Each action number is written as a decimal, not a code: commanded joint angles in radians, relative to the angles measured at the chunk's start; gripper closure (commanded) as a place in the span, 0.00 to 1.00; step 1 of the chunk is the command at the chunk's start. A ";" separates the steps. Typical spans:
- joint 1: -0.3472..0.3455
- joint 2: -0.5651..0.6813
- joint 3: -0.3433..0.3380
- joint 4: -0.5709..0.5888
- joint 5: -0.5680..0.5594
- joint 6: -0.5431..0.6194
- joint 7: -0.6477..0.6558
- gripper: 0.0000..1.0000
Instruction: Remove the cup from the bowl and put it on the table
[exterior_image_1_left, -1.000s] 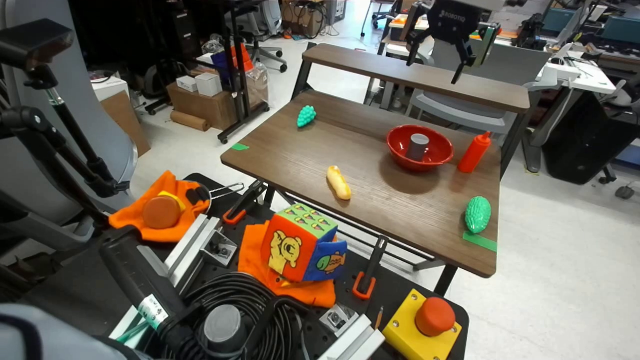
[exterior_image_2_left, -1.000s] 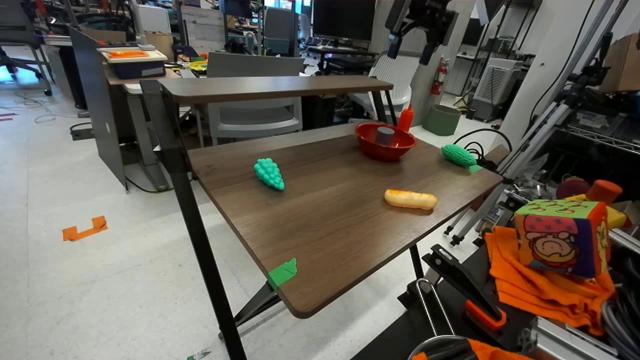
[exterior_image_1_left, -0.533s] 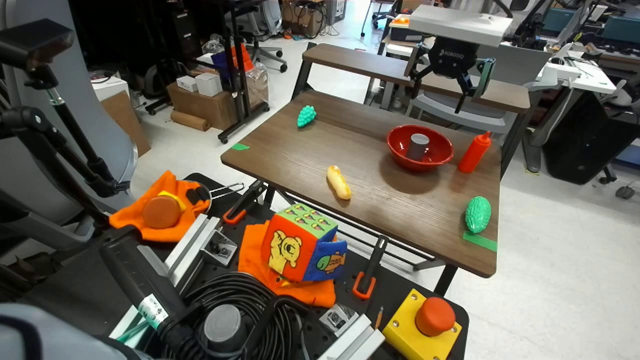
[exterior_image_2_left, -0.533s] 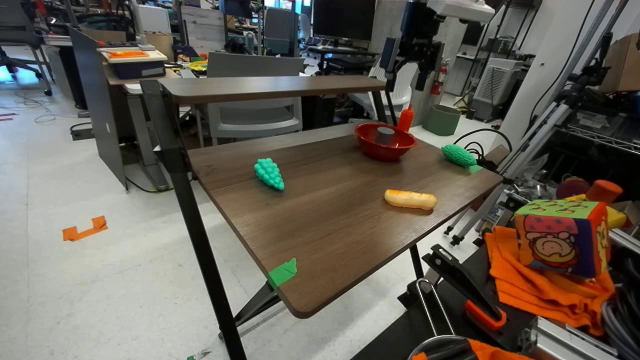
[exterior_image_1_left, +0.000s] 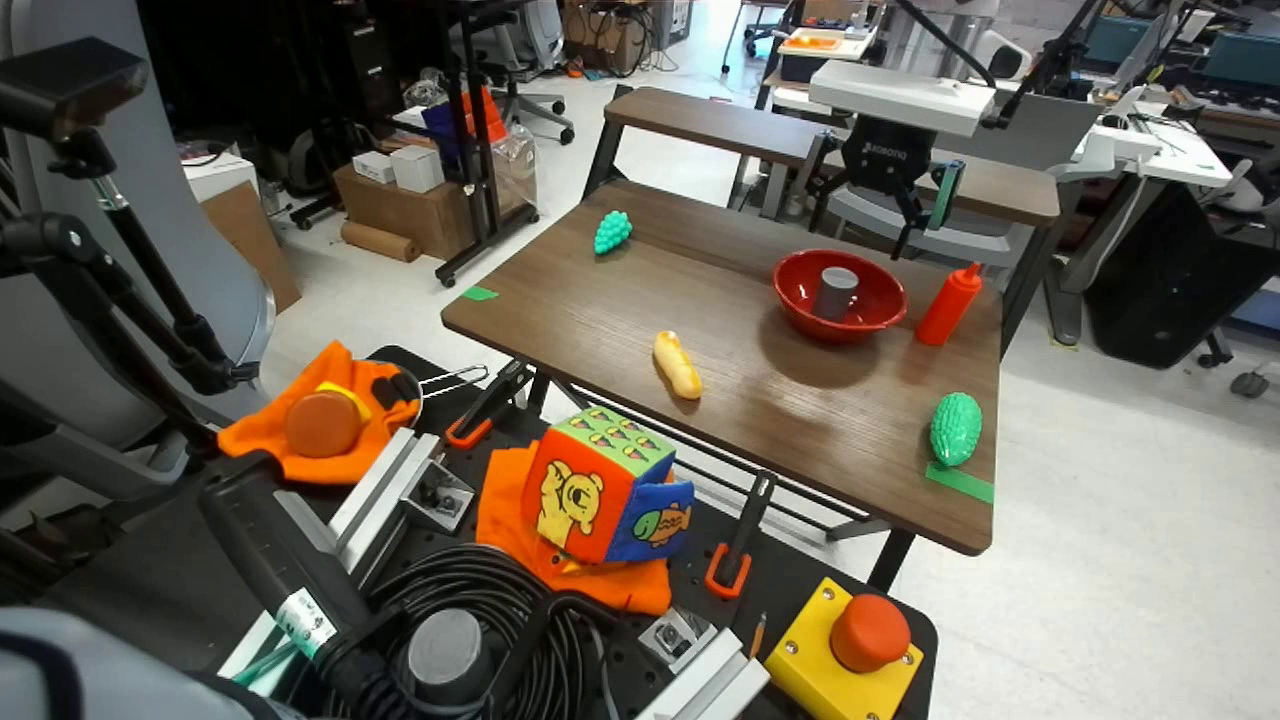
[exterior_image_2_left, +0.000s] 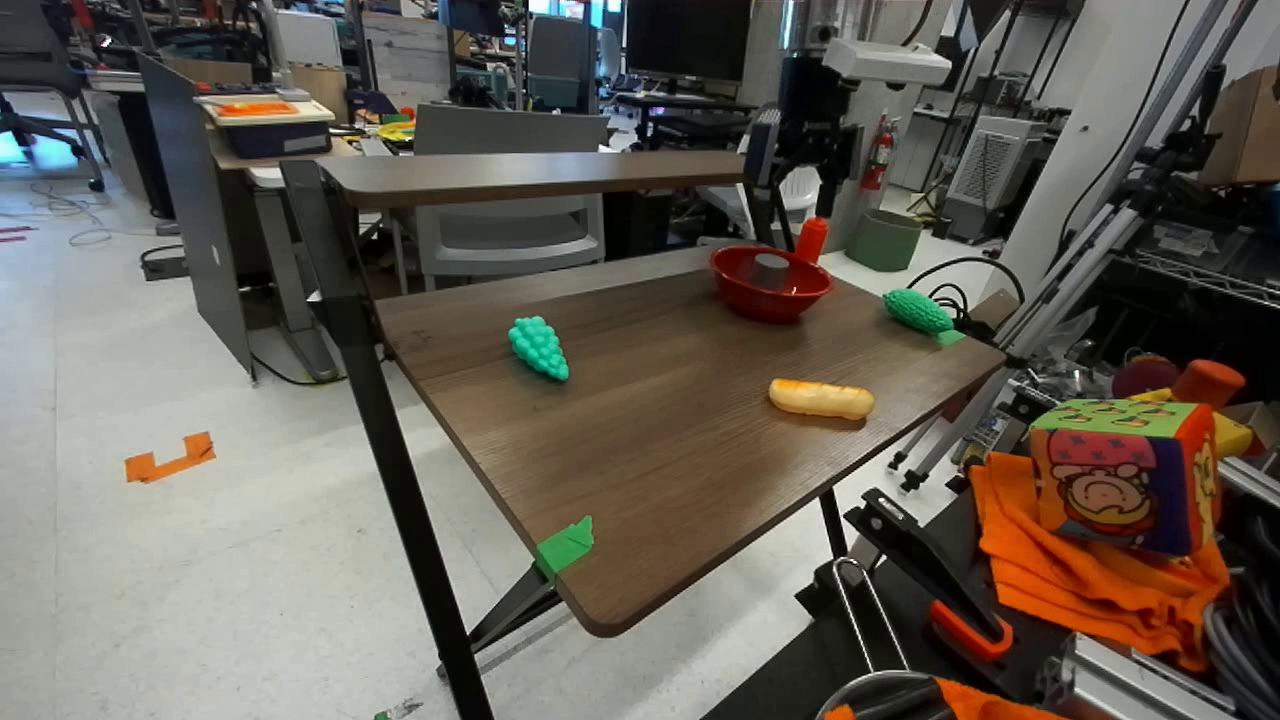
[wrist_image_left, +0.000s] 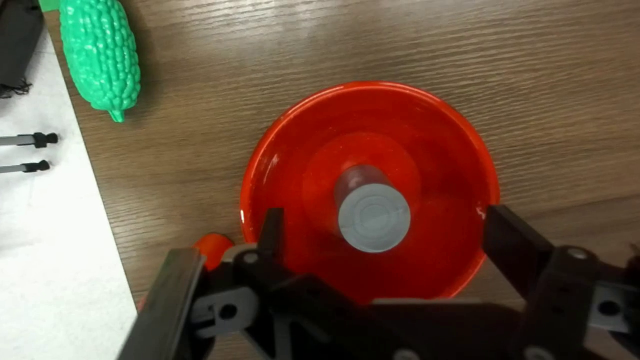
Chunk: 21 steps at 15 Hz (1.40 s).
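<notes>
The grey cup (exterior_image_1_left: 835, 292) stands inside the red bowl (exterior_image_1_left: 845, 336), flat closed end up, in both exterior views; the cup (exterior_image_2_left: 769, 271) and bowl (exterior_image_2_left: 765, 308) sit near the table's back. In the wrist view the cup (wrist_image_left: 374, 217) is roughly central in the bowl (wrist_image_left: 370, 87), leaning slightly in perspective. My gripper (exterior_image_1_left: 858, 228) is open and empty, above and behind the bowl, pointing down; it also shows in an exterior view (exterior_image_2_left: 790, 198). In the wrist view its fingers (wrist_image_left: 383, 209) appear on either side of the cup, apart from it. The brown table (exterior_image_1_left: 560, 290) carries the bowl.
A red squeeze bottle (exterior_image_1_left: 948, 307) stands upright close beside the bowl. A green toy bitter melon, a toy bread roll (exterior_image_1_left: 678, 366) and teal toy grapes (exterior_image_1_left: 612, 232) lie on the table. A raised shelf (exterior_image_1_left: 720, 125) runs along the back edge.
My gripper has come down from high above the table's back towards the bowl, shifting slightly sideways in the last second. It stays open. The cup, bowl and other objects have not moved.
</notes>
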 joint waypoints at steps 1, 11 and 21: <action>-0.018 0.084 0.022 0.105 -0.025 -0.058 -0.002 0.00; -0.009 0.262 0.024 0.302 -0.027 -0.119 0.012 0.00; 0.000 0.260 0.016 0.360 -0.044 -0.245 0.070 0.80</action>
